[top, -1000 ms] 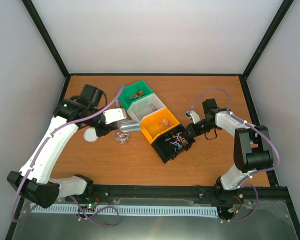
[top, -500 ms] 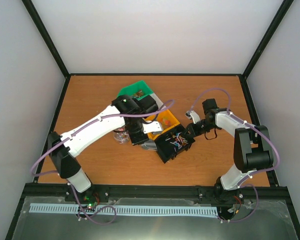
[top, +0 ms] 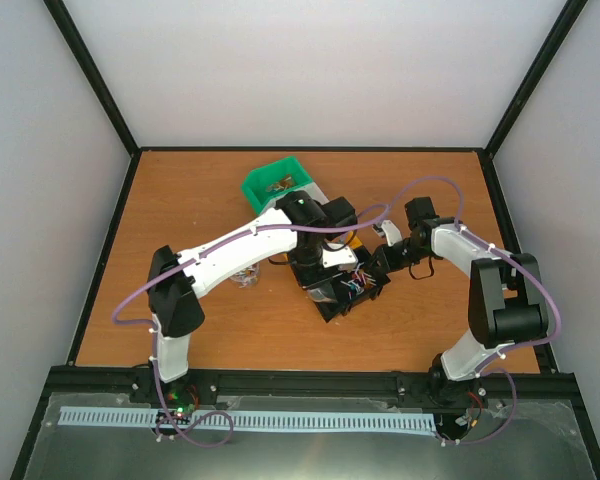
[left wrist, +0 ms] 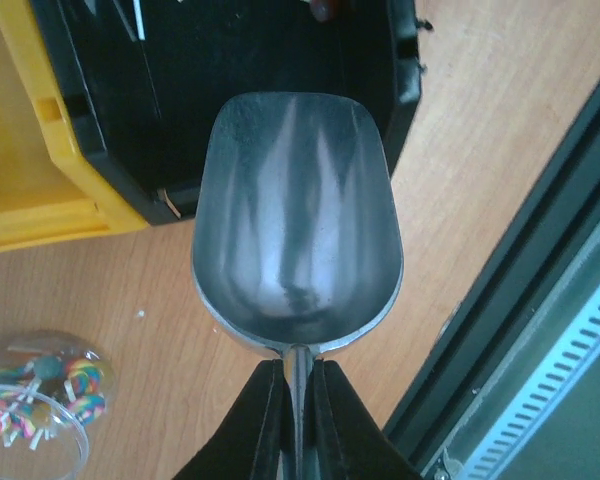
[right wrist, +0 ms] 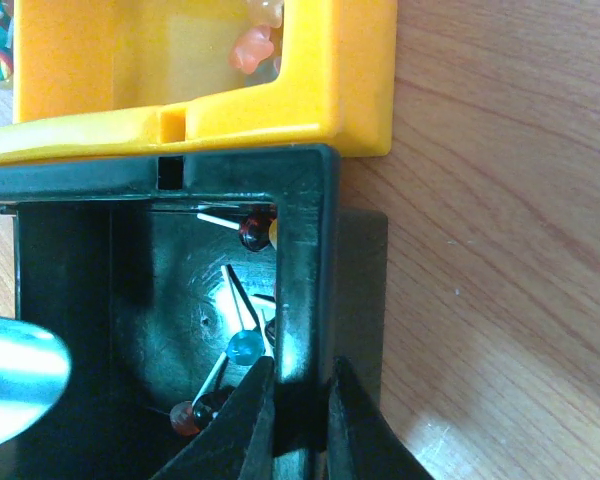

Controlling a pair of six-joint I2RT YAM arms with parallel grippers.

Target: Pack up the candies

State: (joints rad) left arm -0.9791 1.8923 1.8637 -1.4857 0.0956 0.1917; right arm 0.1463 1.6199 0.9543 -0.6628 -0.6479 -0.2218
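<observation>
Left gripper (left wrist: 298, 385) clamped on handle of apparently empty scoop (left wrist: 295, 220), poised over black bin (left wrist: 230, 80) at upper frame, for scooping. Right gripper (right wrist: 300, 378) pinched on bin wall, steadying it. Candies (right wrist: 245, 347) inside bin, lower centre.

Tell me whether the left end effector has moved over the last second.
Yes: the left end effector swung right, from left of the green bin to over the black bin.

We see a brown wooden table (top: 440, 320) filling the middle of the top view. 4 bins on it run from upper left to lower right: a green bin, a white bin, an orange bin (right wrist: 360, 70) and, touching it, a black bin (right wrist: 305, 260). Left of them stands 1 clear jar (left wrist: 80, 440).
</observation>
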